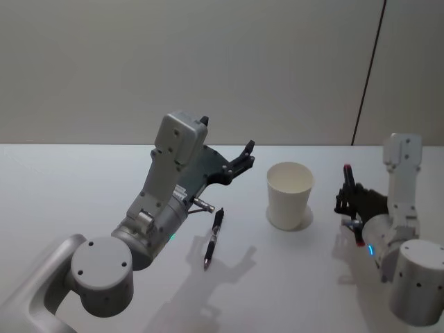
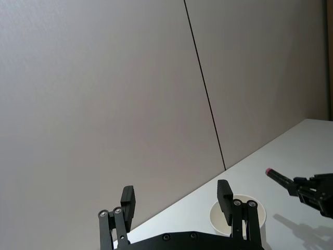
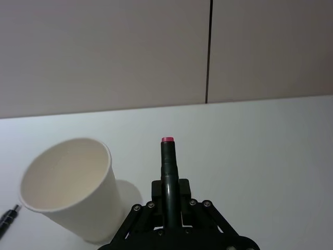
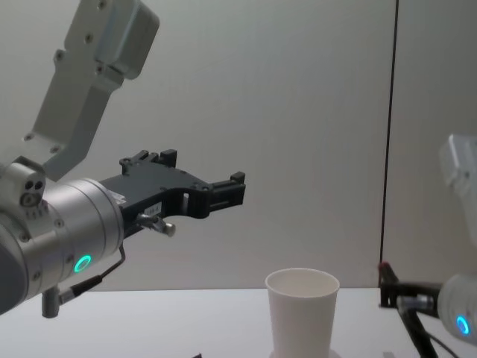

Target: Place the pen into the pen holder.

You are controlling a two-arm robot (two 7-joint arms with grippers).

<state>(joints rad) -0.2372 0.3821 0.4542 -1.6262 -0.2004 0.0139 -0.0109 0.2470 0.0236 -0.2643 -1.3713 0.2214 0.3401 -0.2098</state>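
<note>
A dark, pink-tipped pen (image 3: 167, 161) is gripped in the right hand (image 3: 169, 190) just right of the plain white tapered paper cup (image 1: 290, 194), its long axis tilted upward. Left of the cup, a second dark pen (image 1: 213, 238) is laid on the white bench (image 1: 69, 180), and the left hand (image 2: 176, 194) is held open, raised.

One pen (image 1: 214, 238) lies on the table (image 1: 69, 180) left of the pen holder (image 1: 290, 195), my right pincer (image 1: 348, 198) and its second pen (image 1: 349, 177) to the right.

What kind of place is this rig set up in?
Probably a robotics test bench: bare white table, blank grey wall panels, and only staged props: a pen holder, a loose pen, and a second pen in the right gripper.
</note>
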